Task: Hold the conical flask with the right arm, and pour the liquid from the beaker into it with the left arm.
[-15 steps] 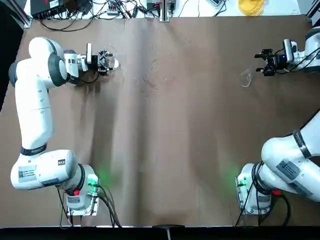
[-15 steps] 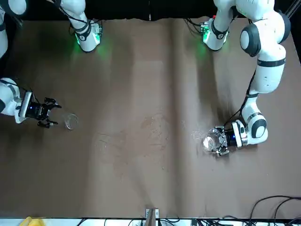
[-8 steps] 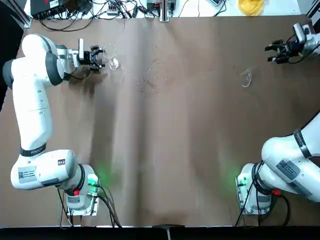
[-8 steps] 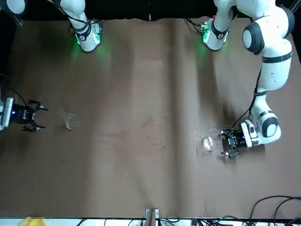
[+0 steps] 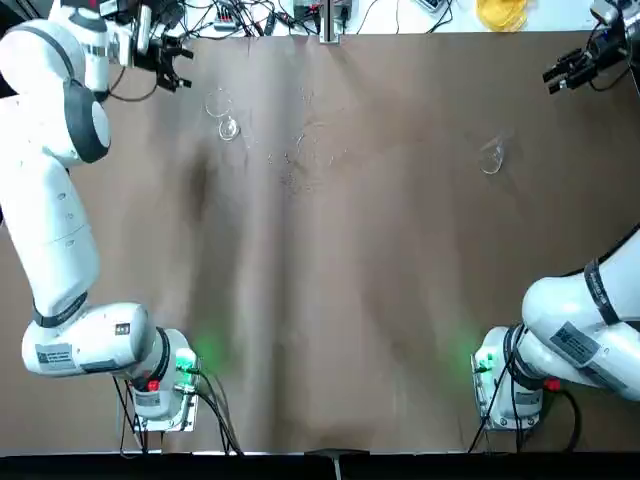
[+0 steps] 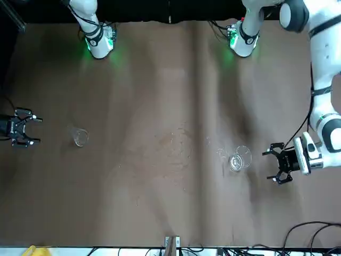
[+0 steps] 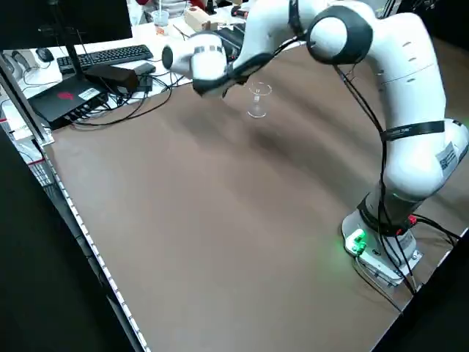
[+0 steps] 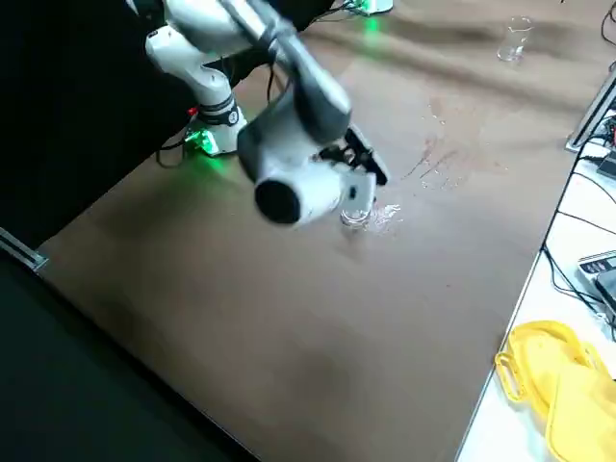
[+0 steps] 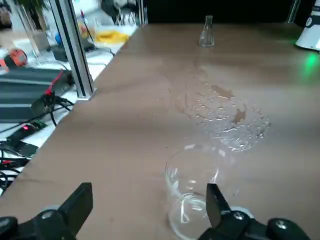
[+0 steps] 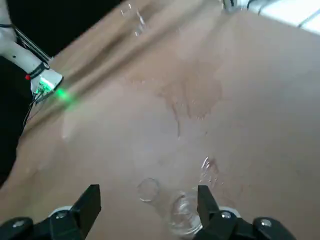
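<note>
I'm seeing the flask [image 5: 491, 157] standing upright on the brown tabletop [image 5: 350, 300], toward the upper right of the top view, with nothing gripping it. In that same view, the beaker [image 5: 224, 116] is standing by itself at the upper left, well apart from the flask. I'm not able to tell how much liquid either glass is holding.

Between the two, droplets and a wet smear [image 9: 235, 122] are spreading over the tabletop, lying just beyond the beaker in the left wrist view.

My left gripper [image 5: 187, 68] is hovering near the beaker without touching it, up and to its left in the top view; its two fingers are standing spread, pinching nothing. My right gripper [image 5: 549, 81] is hanging near the upper right corner of that frame, above and to the right of the flask and apart from it; its fingers are also standing spread, with nothing between them.

Farther out, a yellow item [image 5: 502, 13] is lying past the table's far edge, at the top right of the top view, and a tangle of cables [image 5: 210, 18] is sitting at the top left. In the left side view, a keyboard [image 7: 110, 59] is resting at the upper left, beside a dark monitor [image 7: 80, 22].
</note>
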